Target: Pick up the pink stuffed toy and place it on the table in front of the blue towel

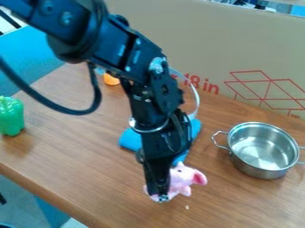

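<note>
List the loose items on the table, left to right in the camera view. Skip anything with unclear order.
Green pepper-shaped item → orange item → pink plush toy → metal pot

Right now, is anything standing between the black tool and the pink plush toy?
Nothing visible does: the tool hangs right at the toy, hiding part of it. The blue cloth lies behind, the shiny metal pot off to the side.

Red lettering [201, 84] reading "18 in", small red print [293, 115], both on brown cardboard [238, 44]
</note>
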Motion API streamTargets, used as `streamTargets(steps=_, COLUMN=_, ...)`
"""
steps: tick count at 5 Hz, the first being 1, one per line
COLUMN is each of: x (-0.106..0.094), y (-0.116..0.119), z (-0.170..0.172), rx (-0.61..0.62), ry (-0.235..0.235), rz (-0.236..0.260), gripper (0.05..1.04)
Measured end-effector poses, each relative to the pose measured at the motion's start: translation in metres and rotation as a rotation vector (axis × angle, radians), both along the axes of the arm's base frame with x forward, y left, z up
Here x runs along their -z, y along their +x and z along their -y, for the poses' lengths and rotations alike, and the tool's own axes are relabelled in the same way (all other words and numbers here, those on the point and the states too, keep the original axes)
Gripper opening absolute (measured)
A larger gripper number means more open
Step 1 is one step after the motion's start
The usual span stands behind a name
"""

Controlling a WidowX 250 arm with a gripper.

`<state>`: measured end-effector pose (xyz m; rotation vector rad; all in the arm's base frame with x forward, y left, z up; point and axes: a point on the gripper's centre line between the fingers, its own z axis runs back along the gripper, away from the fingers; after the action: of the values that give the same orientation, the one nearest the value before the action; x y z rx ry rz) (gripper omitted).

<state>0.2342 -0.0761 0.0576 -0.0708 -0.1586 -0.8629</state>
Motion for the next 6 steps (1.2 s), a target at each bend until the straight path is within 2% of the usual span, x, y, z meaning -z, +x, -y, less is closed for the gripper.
streamTargets(steps=2, x=0.025, y=0.022, z=0.015, rx=0.057, ry=0.027, rz=0.029, gripper=0.166)
streamTargets(steps=3, x=0.029, y=0.027, z=0.018, rx=0.067, ry=0.025, rz=0.029, gripper=0.166)
streamTargets(steps=4, x=0.029, y=0.025, z=0.021, rx=0.083, ry=0.024, rz=0.046, gripper=0.166)
streamTargets(steps=5, x=0.028, y=0.011, z=0.021, rx=0.1, ry=0.023, rz=0.023, gripper=0.198)
streamTargets(steps=6, x=0.012, y=0.006, z=0.012, rx=0.096, ry=-0.005, rz=0.038, gripper=0.448)
